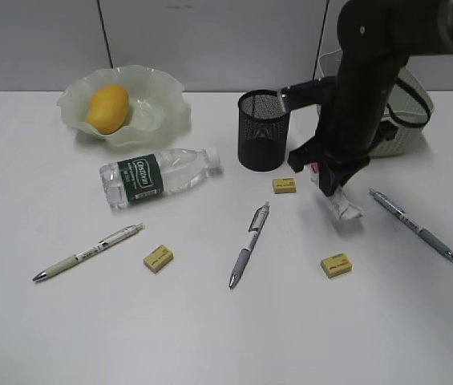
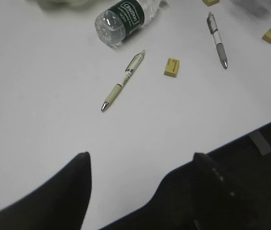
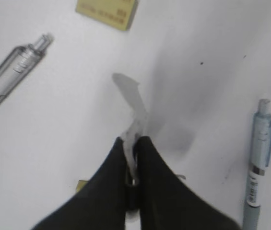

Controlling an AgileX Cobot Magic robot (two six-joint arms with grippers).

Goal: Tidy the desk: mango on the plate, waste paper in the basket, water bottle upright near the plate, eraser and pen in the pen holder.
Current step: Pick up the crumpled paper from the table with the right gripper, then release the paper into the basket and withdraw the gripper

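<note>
Right gripper (image 3: 132, 146) is a little above the counter (image 1: 210, 337), jaws pressed together on the crumpled paper (image 3: 134, 115): the slip is pinched between the tips, its free end sticking out ahead. Left gripper (image 2: 140, 165) hangs over bare counter, jaws spread, nothing between them.

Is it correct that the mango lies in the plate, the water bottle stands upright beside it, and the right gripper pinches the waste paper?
Not entirely. In the exterior view the water bottle lies on its side. The mango is in the plate, and the right gripper pinches the waste paper.
</note>
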